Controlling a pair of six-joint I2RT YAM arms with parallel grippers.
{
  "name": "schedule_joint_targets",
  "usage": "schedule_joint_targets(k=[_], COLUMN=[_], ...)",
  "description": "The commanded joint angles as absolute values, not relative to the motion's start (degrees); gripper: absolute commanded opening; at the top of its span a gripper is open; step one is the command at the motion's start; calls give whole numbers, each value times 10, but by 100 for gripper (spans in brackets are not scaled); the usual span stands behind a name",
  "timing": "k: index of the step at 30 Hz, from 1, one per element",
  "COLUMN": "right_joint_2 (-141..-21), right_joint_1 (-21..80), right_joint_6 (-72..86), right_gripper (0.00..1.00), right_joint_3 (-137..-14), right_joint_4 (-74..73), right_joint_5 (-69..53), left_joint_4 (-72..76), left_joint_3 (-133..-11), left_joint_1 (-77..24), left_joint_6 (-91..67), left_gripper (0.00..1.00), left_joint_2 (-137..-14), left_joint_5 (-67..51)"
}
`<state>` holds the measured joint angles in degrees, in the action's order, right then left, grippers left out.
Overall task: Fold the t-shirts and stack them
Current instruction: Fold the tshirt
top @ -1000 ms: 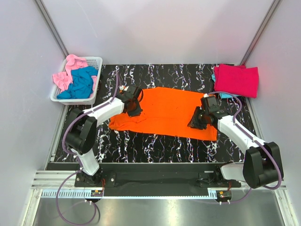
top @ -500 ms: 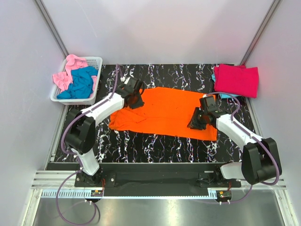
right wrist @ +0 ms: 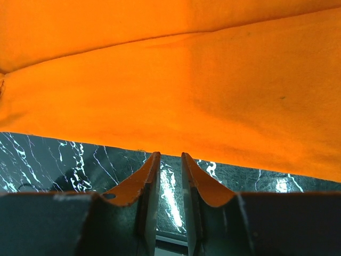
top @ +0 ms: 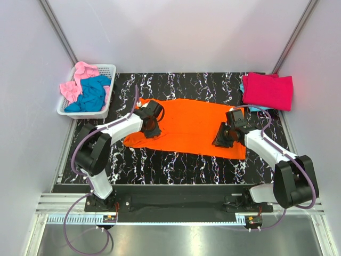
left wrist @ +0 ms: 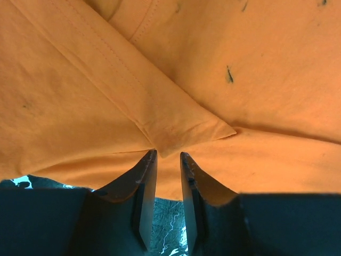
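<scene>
**A:** What does the overhead view give that the wrist cameras can't?

**B:** The whole layout. The orange shirt lies spread flat across the middle of the table. The left gripper is down over its left end and the right gripper is at its near right part. A white basket at the far left holds a teal shirt and a light pink shirt, both bunched up. A crimson shirt lies folded in the far right corner, right next to the orange one. A sliver of blue cloth shows under its near edge.

**A:** And up close?

**B:** You can see how the jaws stand, which the top view is too small to show. On the left wrist camera the fingers are slightly parted. Their tips are right at the pointed corner of a folded flap with a stitched hem, and there is no cloth between them. The right wrist camera shows the same narrow gap. Those tips are at the shirt's near edge, with bare table showing in the gap and nothing pinched.

**A:** The surface and the room?

**B:** The tabletop is black with white marble veins. There are plain pale walls on three sides and metal posts in the back corners. A metal rail runs along the near edge by the arm bases.
</scene>
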<state>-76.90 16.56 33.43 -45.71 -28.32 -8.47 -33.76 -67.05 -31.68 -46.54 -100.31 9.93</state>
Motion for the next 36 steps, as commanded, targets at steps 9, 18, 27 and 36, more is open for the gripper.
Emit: schedule_joint_targets(k=[9, 18, 27, 36], right_joint_2=[-755, -751, -752, -759], right_joint_1=[170, 170, 170, 170], right_joint_6=[334, 335, 335, 334], right_gripper=[29, 29, 29, 29], right_joint_3=[-454, -455, -460, -459], right_joint_4=[-272, -272, -272, -272], right_joint_5=[-77, -80, -79, -80], left_joint_4=[-329, -323, -321, -321], left_joint_3=[-669, -678, -689, -694], left_joint_1=[-323, -324, -324, -326], left_joint_6=[-481, -481, -481, -479], left_gripper=[29, 30, 26, 0], left_joint_2=[-994, -1022, -1040, -1021], left_joint_5=[120, 118, 112, 115])
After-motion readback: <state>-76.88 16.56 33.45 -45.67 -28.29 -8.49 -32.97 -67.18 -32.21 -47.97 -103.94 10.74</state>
